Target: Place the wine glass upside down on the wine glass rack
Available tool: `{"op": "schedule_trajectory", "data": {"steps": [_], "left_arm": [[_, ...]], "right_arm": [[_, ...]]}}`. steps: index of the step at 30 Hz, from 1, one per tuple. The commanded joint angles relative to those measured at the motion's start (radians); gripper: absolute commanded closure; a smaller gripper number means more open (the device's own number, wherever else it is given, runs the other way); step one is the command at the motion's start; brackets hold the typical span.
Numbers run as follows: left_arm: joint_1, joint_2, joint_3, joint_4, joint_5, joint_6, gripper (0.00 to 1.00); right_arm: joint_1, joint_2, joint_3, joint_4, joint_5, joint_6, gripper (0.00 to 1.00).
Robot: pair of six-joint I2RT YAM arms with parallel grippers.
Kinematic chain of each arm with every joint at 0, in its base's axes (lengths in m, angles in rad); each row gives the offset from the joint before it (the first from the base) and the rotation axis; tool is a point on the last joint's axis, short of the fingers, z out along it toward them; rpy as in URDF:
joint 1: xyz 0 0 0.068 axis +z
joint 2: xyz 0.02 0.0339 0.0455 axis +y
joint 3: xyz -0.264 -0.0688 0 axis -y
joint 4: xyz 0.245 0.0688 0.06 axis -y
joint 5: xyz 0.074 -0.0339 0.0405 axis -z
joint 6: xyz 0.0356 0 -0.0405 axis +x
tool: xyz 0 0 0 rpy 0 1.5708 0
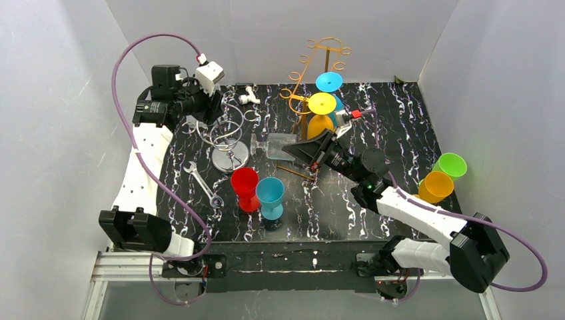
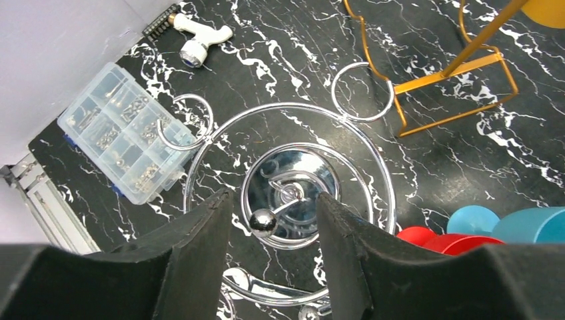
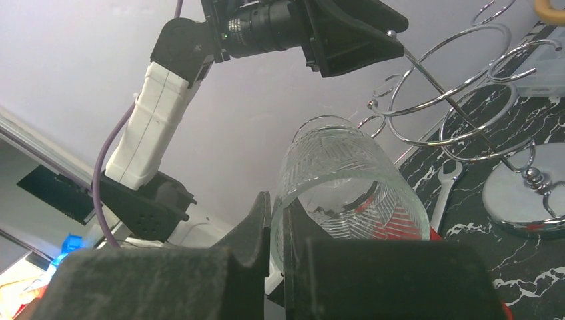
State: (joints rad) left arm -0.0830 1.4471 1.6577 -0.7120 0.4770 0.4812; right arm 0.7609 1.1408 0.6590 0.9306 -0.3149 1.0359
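The clear wine glass [image 1: 274,145] lies on its side in the air, its foot pointing left toward the chrome wire rack [image 1: 225,131]. My right gripper [image 1: 305,151] is shut on the glass rim; in the right wrist view one finger is inside and one outside the rim [image 3: 346,177], gripper [image 3: 277,208]. My left gripper [image 1: 210,109] hovers over the rack top, open and empty. In the left wrist view the gripper [image 2: 273,203] frames the rack's ball tip [image 2: 263,222] and chrome base [image 2: 296,175]. The rack also shows in the right wrist view [image 3: 460,100].
A gold rack [image 1: 324,67] at the back holds a blue and a yellow glass upside down. A red glass [image 1: 244,187] and a blue glass [image 1: 270,197] stand in front. Green [image 1: 450,165] and orange [image 1: 435,186] glasses stand right. A wrench [image 1: 204,184] and a parts box [image 2: 120,131] lie near the chrome rack.
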Motion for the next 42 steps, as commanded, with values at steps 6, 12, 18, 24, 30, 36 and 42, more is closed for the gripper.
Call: {"op": "schedule_trajectory", "data": {"steps": [6, 12, 18, 24, 30, 36, 42], "left_arm": [[-0.011, -0.037, -0.038, 0.069, -0.025, -0.074, 0.85], [-0.011, -0.051, -0.045, 0.058, 0.018, -0.077, 1.0], [0.002, -0.112, -0.043, -0.061, 0.163, 0.032, 1.0], [0.005, -0.15, -0.02, -0.222, 0.296, 0.114, 1.0], [0.004, -0.184, -0.052, -0.224, 0.309, 0.14, 1.0], [0.005, -0.193, -0.084, -0.224, 0.28, 0.164, 1.0], [0.005, -0.234, -0.151, -0.196, 0.239, 0.177, 1.0]], "right_arm": [[0.003, -0.045, -0.025, 0.155, 0.067, -0.01, 0.99], [0.002, -0.042, -0.087, 0.253, 0.129, 0.017, 0.99], [0.002, -0.042, -0.225, 0.481, 0.28, 0.063, 0.99], [0.005, 0.007, -0.227, 0.571, 0.262, 0.093, 0.99], [0.005, 0.097, -0.242, 0.747, 0.256, 0.166, 0.99], [0.052, 0.216, -0.234, 0.858, 0.26, 0.198, 0.99], [0.063, 0.218, -0.243, 0.858, 0.282, 0.179, 0.99]]}}
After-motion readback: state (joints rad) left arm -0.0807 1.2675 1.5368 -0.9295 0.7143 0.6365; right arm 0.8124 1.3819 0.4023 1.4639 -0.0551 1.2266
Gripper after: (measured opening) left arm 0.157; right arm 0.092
